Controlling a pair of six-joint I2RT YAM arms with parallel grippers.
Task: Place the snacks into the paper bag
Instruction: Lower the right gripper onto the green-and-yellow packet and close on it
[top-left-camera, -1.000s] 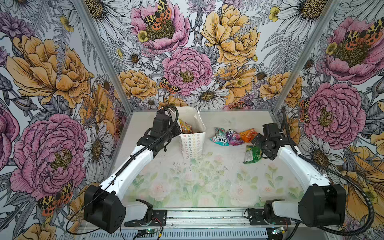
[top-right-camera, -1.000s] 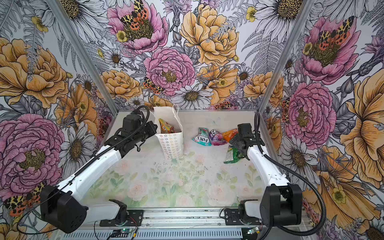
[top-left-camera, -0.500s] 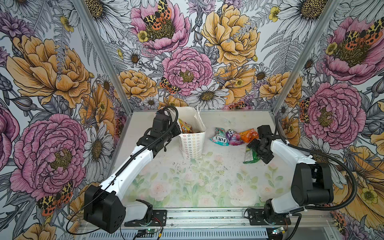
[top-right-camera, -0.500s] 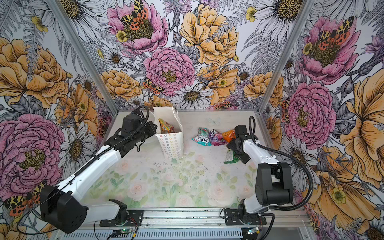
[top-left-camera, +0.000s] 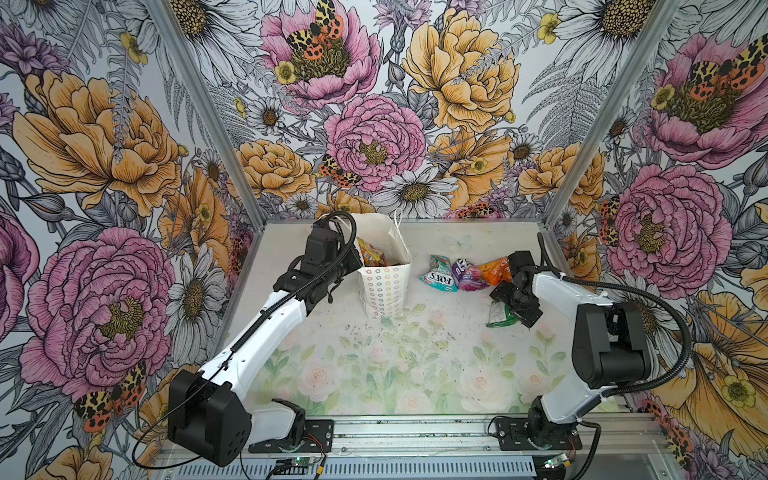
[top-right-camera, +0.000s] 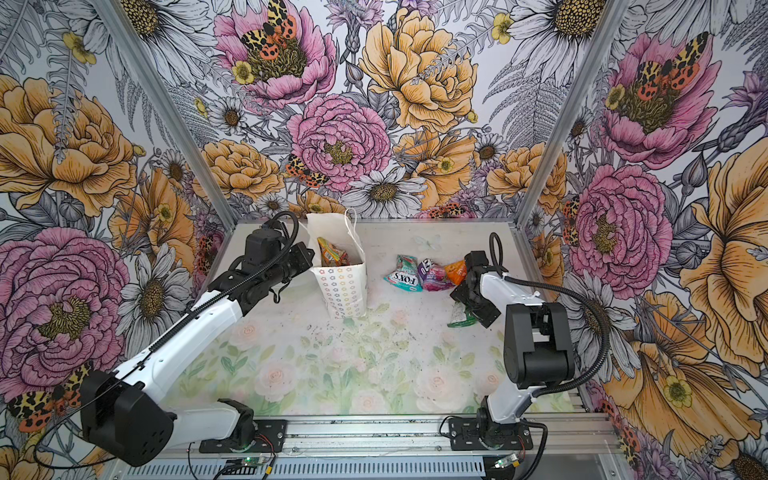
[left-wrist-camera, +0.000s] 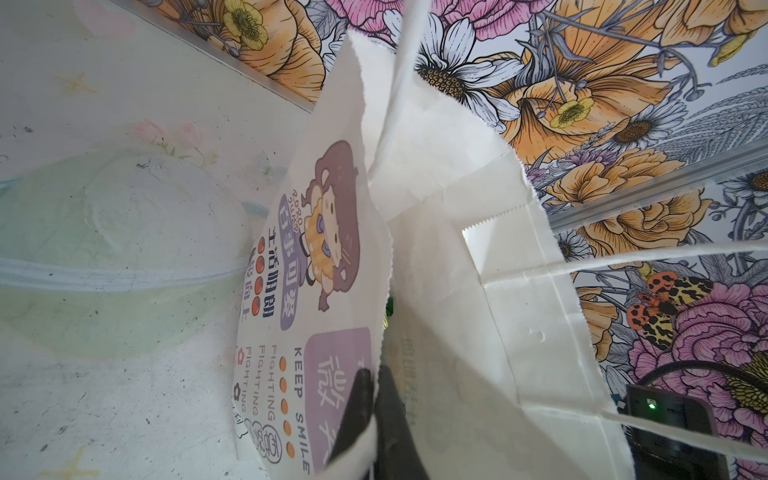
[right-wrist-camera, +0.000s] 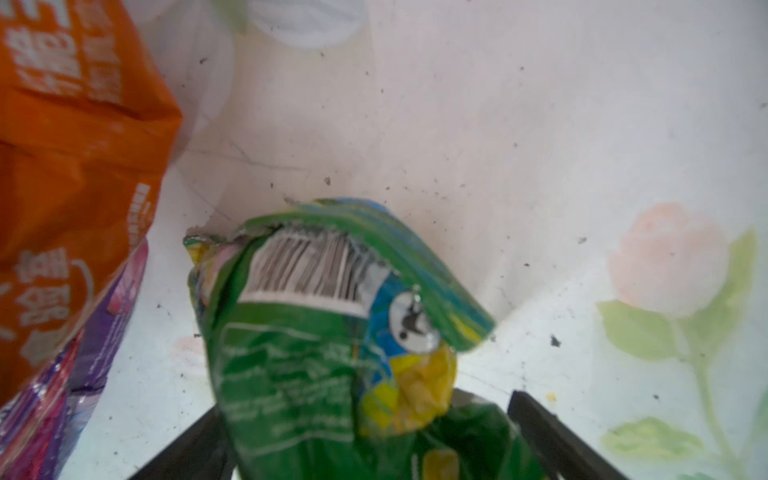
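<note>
Your left gripper (left-wrist-camera: 374, 399) is clamping the paper bag (top-left-camera: 384, 286), which is standing near the bench's (top-left-camera: 374, 365) back edge. Your right gripper (right-wrist-camera: 370, 436) is straddling, jaws wide, the green snack (right-wrist-camera: 316, 332) lying by the right edge.

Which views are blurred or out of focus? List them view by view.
Right wrist view: the green packet is smeared, its small print illegible, and the orange packet is soft. Left wrist view: the print on the paper bag is crisp. Both top views: sharp, evenly lit, no glare.
</note>
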